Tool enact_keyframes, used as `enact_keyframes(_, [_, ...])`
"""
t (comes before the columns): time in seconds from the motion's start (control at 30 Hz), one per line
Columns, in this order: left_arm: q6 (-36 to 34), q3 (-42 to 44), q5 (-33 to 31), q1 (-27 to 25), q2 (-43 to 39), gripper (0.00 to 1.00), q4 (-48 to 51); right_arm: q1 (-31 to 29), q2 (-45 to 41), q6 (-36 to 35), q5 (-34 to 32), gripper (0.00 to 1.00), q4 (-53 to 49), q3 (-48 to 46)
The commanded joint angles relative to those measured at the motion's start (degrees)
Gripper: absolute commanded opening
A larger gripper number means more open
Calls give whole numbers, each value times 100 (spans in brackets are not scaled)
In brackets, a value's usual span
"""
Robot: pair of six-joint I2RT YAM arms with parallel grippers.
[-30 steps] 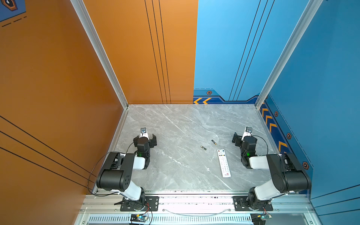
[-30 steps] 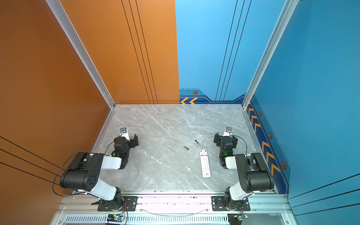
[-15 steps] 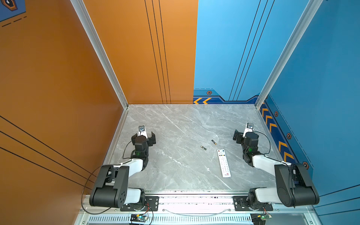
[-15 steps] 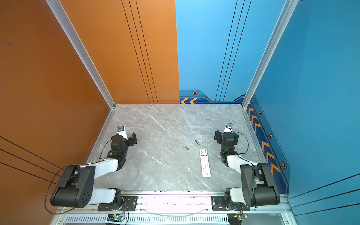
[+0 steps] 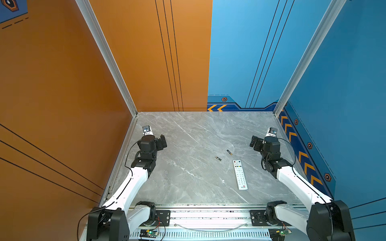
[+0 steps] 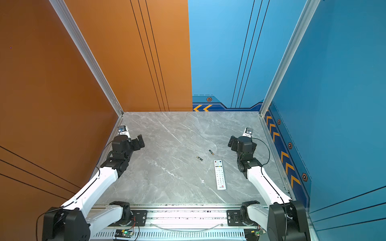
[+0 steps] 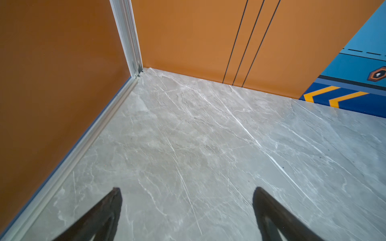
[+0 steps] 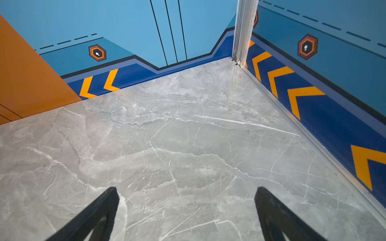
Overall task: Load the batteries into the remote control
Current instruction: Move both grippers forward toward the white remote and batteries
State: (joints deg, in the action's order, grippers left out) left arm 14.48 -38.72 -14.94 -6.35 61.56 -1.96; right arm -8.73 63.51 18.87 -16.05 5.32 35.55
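The marble table point(image 5: 188, 177) holds the remote control point(image 5: 240, 174) near the right tool point(image 8: 186, 189).

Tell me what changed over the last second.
Both arms unfolded: elbows dropped back toward the front rail, and the left gripper and right gripper edged a little farther out over the table. Nothing was gripped or released. Both stayed open and empty; the remote and batteries did not move.

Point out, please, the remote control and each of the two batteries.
remote control point(image 5: 240, 174): in a top view, mid keypad.
rear battery point(image 5: 229, 152): in a top view, mid body.
front battery point(image 5: 218, 158): in a top view, mid body.
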Motion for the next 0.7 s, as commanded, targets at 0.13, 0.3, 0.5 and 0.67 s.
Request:
enact_keyframes(0.13, [760,-256,1007,-454,-27,98,1633,-213,-280,530,573,100,-1964,404])
enact_keyframes(0.3, [754,-242,1332,-899,52,98,1825,-476,-279,500,780,100,-2804,696])
enact_keyframes(0.5, [748,-215,1996,-1363,163,98,1822,-865,-356,512,906,100,-3620,854])
enact_keyframes(0.67, [819,-188,2153,-1783,103,98,1770,-1427,-409,647,895,100,-4194,875])
